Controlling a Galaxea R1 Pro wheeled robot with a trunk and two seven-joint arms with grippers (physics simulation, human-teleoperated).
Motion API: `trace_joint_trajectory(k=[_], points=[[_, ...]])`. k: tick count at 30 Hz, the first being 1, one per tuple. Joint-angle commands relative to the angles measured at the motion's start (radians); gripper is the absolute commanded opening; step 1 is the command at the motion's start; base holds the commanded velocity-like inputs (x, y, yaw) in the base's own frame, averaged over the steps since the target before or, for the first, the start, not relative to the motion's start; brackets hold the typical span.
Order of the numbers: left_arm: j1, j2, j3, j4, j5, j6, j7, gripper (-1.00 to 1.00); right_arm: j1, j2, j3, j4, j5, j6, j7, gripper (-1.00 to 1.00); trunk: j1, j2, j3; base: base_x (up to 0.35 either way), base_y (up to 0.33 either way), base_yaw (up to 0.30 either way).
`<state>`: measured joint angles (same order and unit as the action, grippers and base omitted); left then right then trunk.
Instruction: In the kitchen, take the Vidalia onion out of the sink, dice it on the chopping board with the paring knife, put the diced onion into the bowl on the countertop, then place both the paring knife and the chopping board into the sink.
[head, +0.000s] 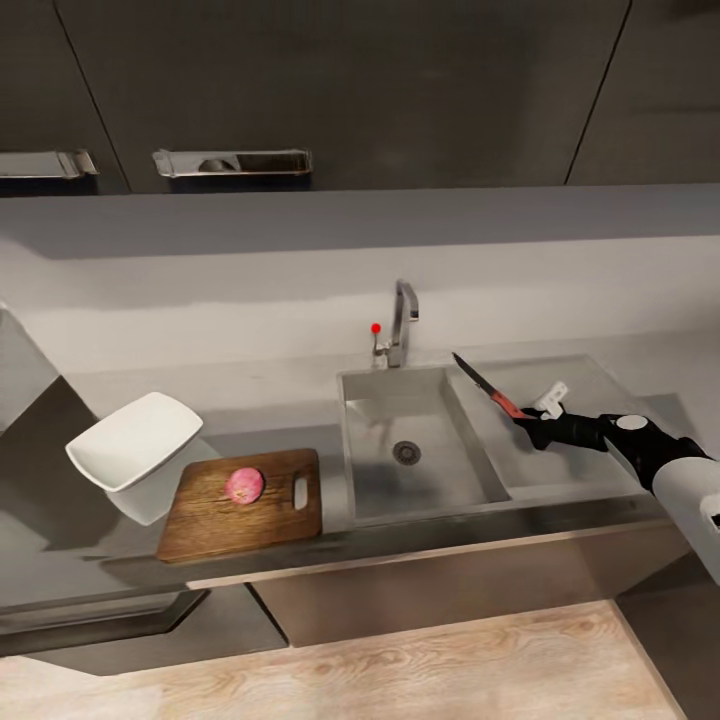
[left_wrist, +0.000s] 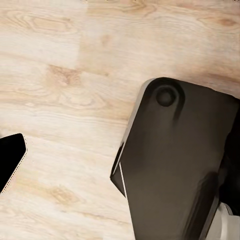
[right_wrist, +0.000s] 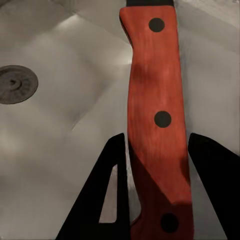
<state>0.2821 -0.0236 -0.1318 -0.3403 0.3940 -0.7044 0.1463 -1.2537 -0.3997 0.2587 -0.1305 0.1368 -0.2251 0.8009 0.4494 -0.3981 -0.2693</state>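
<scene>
the right gripper (head: 528, 413) is pinching the paring knife (head: 487, 389) by its red handle over the drainboard of the sink (head: 425, 480). the vidalia onion (head: 244, 485) is sitting whole on the chopping board (head: 215, 515), left of the sink. dicing seems next: carrying the blade leftward onto the onion. the left gripper's state i cannot tell.

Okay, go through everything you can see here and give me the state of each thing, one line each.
Onion: whole, uncut, sitting on the board.
Board: flat on the counter, left of the sink.
Bowl: empty, upright, beside the board.
Knife: held by its red handle, above the drainboard.
Right hand: shut on the knife.
Sink: basin empty, no water.
Tap: not running.
</scene>
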Motion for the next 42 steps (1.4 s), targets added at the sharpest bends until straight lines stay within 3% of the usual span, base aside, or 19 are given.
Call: trace_joint_trajectory(k=[1,28,42], points=[[0.0,0.001,-0.008,-0.002,0.002,-0.001,0.01,1.0,-0.001,0.001,-0.001,0.0,0.01,-0.008,0.0,-1.0,0.001,-0.002,-0.002,0.0,0.302,0.0],[0.0,0.001,-0.009,-0.001,0.002,-0.002,0.01,1.0,-0.001,0.002,0.0,0.0,0.01,-0.01,0.0,-1.0,0.001,-0.002,-0.002,-0.005,0.302,0.0],[0.0,0.001,-0.009,-0.001,0.001,-0.003,0.01,1.0,-0.001,0.003,-0.001,0.0,0.01,-0.008,0.003,-1.0,0.001,-0.002,-0.002,-0.254,0.09,0.0]])
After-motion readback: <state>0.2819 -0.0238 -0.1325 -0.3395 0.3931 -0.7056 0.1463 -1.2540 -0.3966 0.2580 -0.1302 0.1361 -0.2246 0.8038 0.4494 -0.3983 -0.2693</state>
